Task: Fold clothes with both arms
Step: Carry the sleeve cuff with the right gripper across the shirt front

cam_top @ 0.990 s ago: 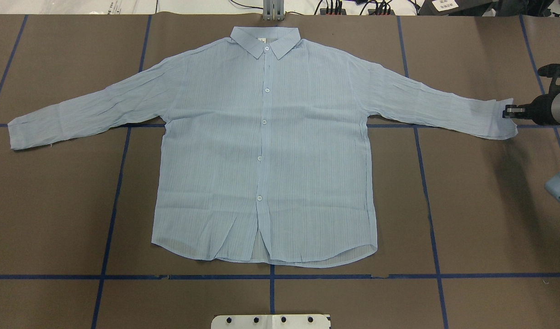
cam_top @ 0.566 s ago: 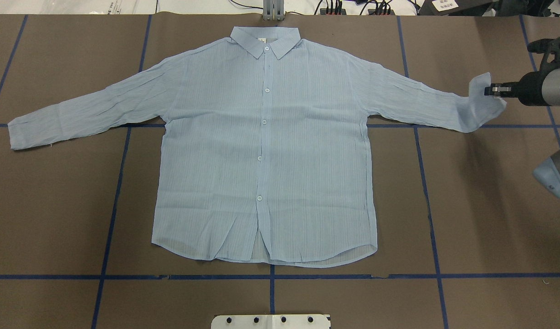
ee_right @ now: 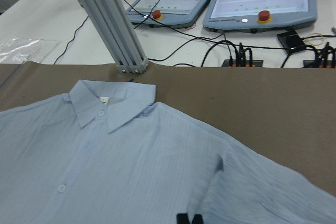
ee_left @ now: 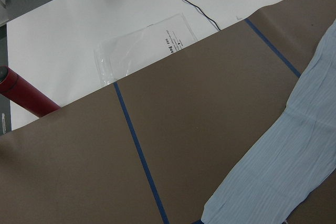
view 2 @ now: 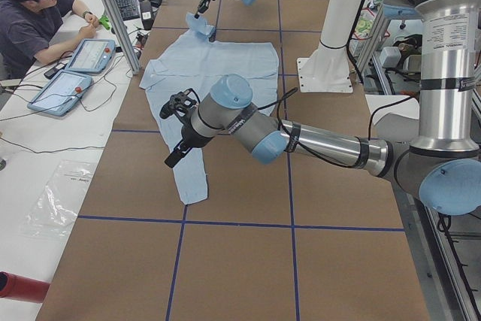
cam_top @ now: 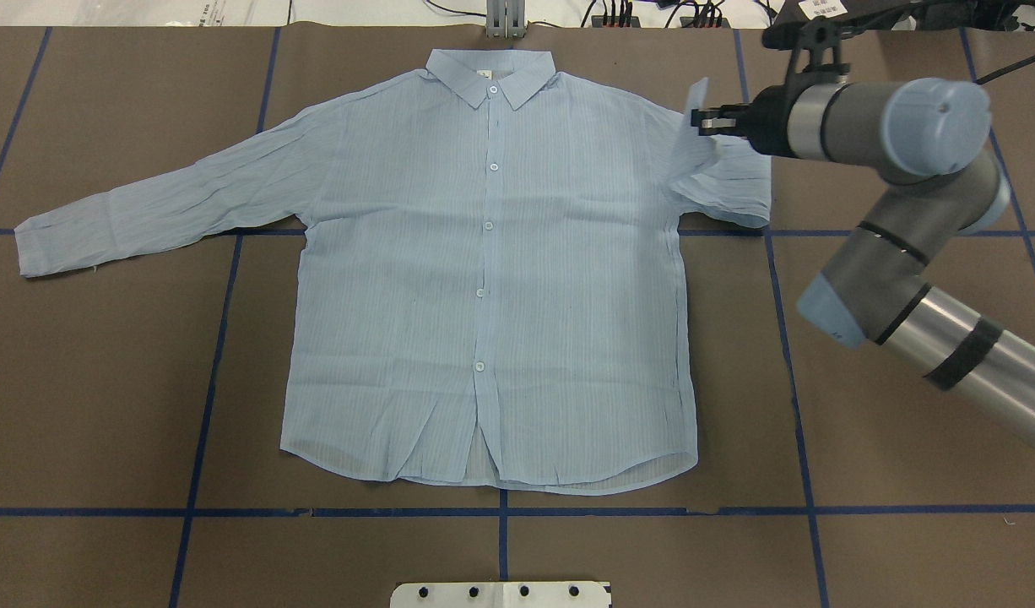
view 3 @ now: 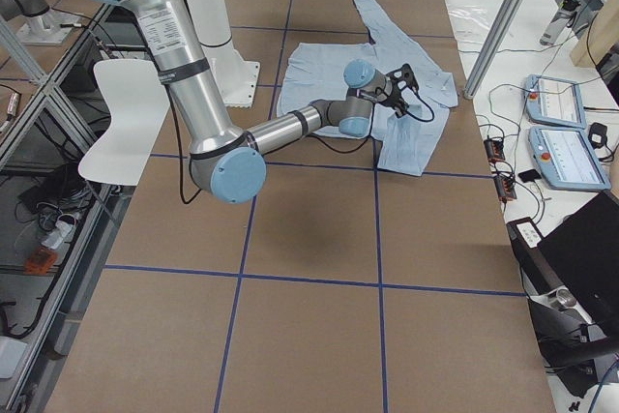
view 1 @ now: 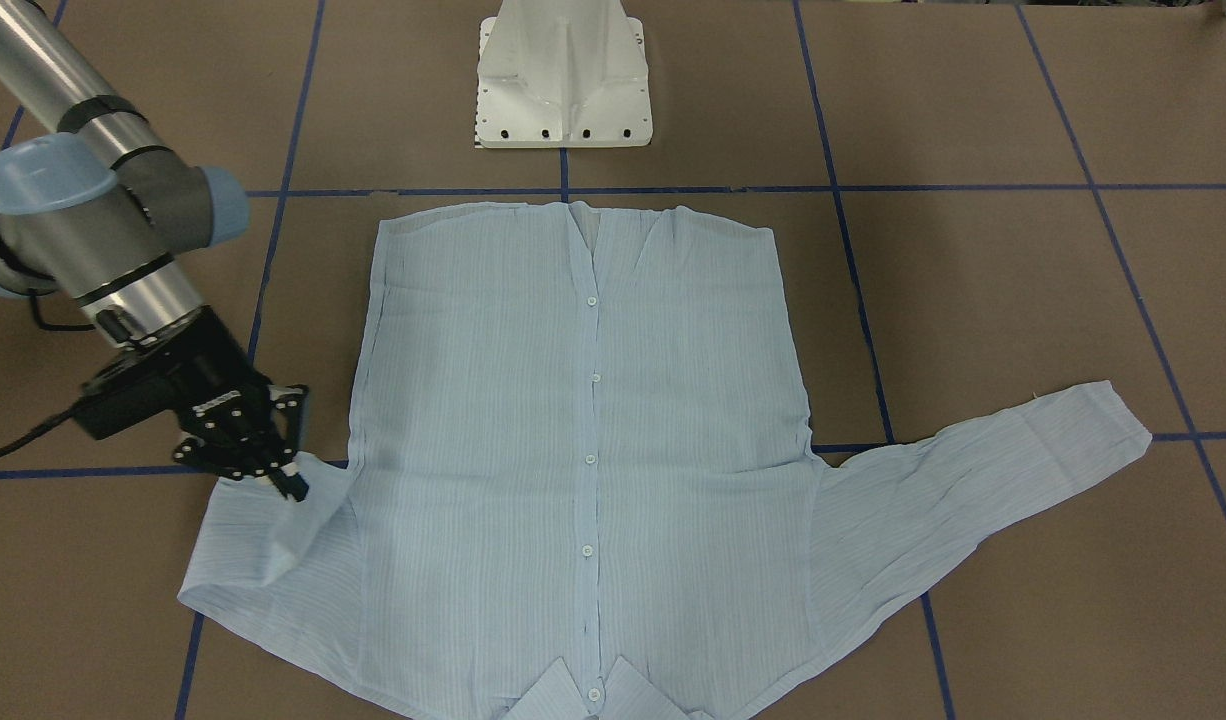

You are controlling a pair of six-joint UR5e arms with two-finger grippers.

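Observation:
The pale-blue striped shirt lies flat and buttoned on the brown table, collar at the far side. My right gripper is shut on the right sleeve's cuff and holds it lifted over the right shoulder, so that sleeve is doubled back on itself. It also shows in the front-facing view. The left sleeve lies stretched out flat. My left gripper shows only in the exterior left view, raised near that sleeve; I cannot tell if it is open or shut.
The white pedestal base stands at the near table edge. An aluminium post rises behind the collar. An operator sits by tablets on the far side. A red bottle and plastic bag lie beyond the far edge, toward the left.
My right gripper has lifted the right cuff off the table and carried it inward toward the shirt's right shoulder, folding the sleeve back. The rest of the shirt has not moved.

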